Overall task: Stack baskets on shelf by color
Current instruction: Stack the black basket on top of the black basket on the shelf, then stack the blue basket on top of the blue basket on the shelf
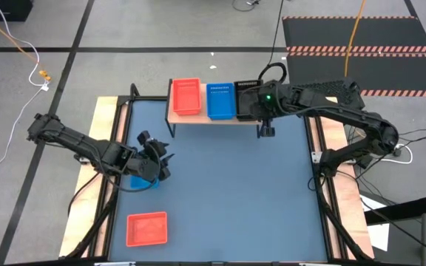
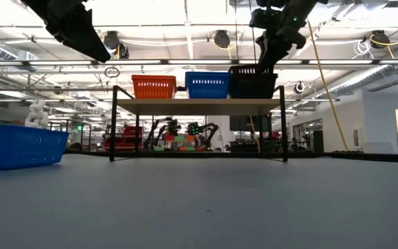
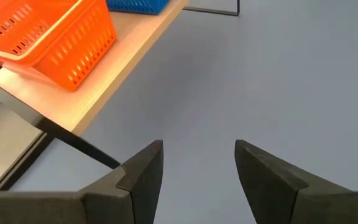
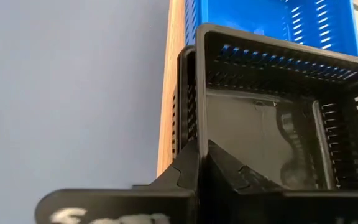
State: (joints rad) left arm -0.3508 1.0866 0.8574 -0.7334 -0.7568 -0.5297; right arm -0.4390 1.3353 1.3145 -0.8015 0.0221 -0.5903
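One black basket (image 4: pixel 260 124) in right tool (image 4: pixel 199 163)

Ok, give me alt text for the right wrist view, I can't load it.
The right gripper is shut on the near wall of a black basket, which sits nested in another black basket on the wooden shelf. A blue basket stands just beyond it, and blue table lies alongside.

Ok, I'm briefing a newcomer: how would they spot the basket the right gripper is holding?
Find the wooden shelf at the table's far edge, carrying three baskets in a row. The right gripper is shut on the rim of the black basket at the right end, beside the blue basket; the red basket sits at the left end.
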